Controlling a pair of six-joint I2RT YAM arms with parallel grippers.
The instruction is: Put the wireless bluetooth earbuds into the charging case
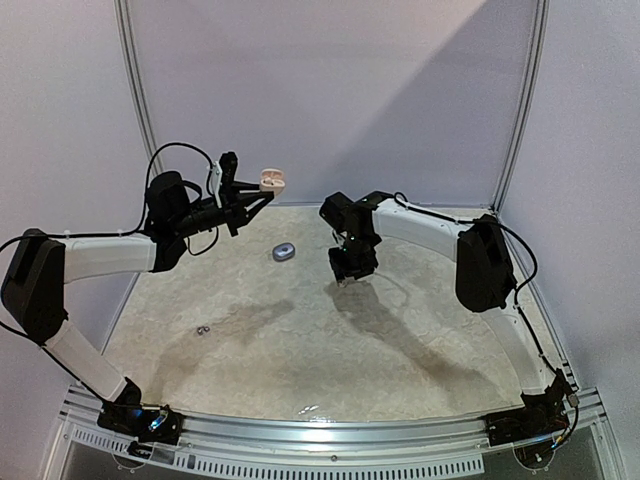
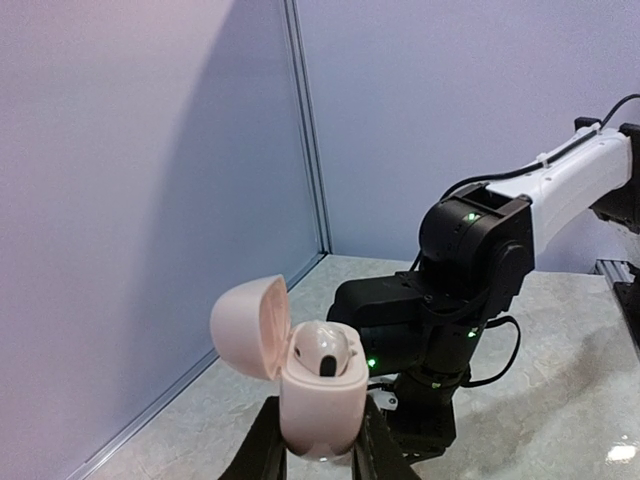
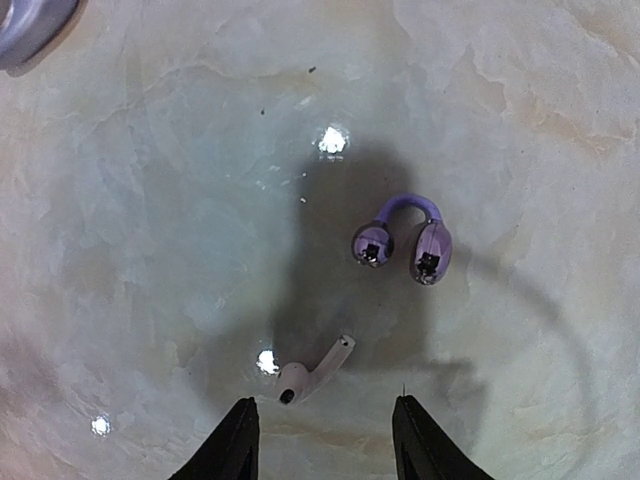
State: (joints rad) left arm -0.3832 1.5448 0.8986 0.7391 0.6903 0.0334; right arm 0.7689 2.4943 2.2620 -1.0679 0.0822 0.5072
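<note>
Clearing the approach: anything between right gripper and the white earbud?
Nothing: only bare tabletop between the open right gripper and the white earbud, in the right wrist view.

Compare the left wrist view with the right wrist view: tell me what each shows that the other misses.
Left wrist only: the left end effector shut on the open pink case, one earbud seated inside, and the right arm beyond. Right wrist only: the open right end effector over a loose white earbud, a purple earbud farther off, and a grey case at the frame's corner. Both: the marble table.
</note>
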